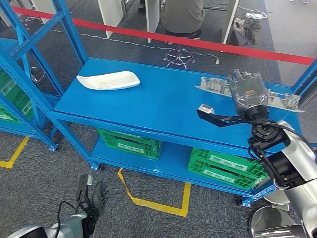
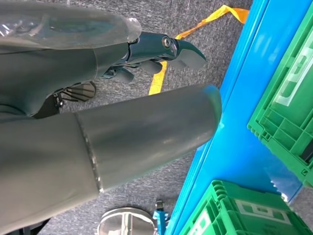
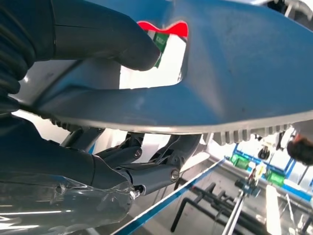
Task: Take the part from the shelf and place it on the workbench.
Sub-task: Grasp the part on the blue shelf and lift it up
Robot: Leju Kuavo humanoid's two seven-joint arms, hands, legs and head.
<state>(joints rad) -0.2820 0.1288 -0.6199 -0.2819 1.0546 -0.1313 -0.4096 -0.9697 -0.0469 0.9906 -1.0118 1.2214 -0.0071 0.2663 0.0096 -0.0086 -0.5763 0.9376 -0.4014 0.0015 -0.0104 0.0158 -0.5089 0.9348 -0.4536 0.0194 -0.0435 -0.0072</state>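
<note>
My blue metal shelf spreads smooth and flat before me, with green ribbed plastic crates on its lower deck. At its right end lies the part, a long grey plastic moulding with a toothed, notched edge, its long axis running along the shelf's back edge from left to right. My right hand grips it near the middle, thumb on one face and fingers under the other. A smooth white curved panel rests well apart at the left. My left hand hangs low over grey carpet, holding nothing, fingers loosely apart.
</note>
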